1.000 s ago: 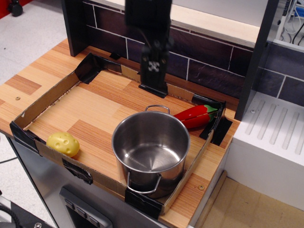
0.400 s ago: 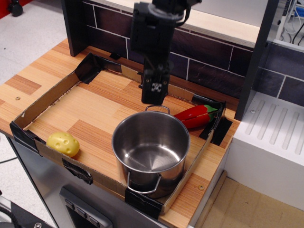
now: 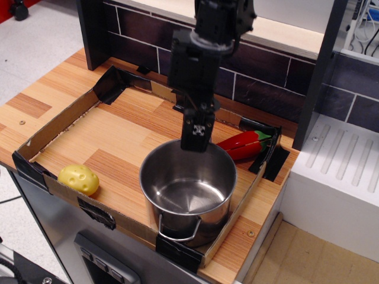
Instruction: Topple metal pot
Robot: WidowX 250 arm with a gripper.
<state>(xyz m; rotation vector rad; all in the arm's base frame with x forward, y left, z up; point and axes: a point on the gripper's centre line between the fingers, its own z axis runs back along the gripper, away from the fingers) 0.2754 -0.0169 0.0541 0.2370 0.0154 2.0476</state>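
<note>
The metal pot (image 3: 188,195) stands upright in the near right corner of a shallow cardboard tray (image 3: 59,121). It is shiny steel with a wire loop handle at the near rim; the far handle is hidden behind my gripper. My gripper (image 3: 196,142) hangs from the black arm, pointing down at the pot's far rim. Its fingers look pressed together, with nothing between them. Whether the tip touches the rim I cannot tell.
A red toy pepper (image 3: 244,145) with a green stem lies just behind the pot at the tray's right wall. A yellow toy potato (image 3: 79,179) lies at the tray's near left wall. A dark tiled wall (image 3: 260,83) stands behind, a white drainer (image 3: 340,171) to the right.
My gripper has moved forward and down, from the tray's back wall to the pot's far rim, now covering the far handle. The pot, pepper and potato have not moved.
</note>
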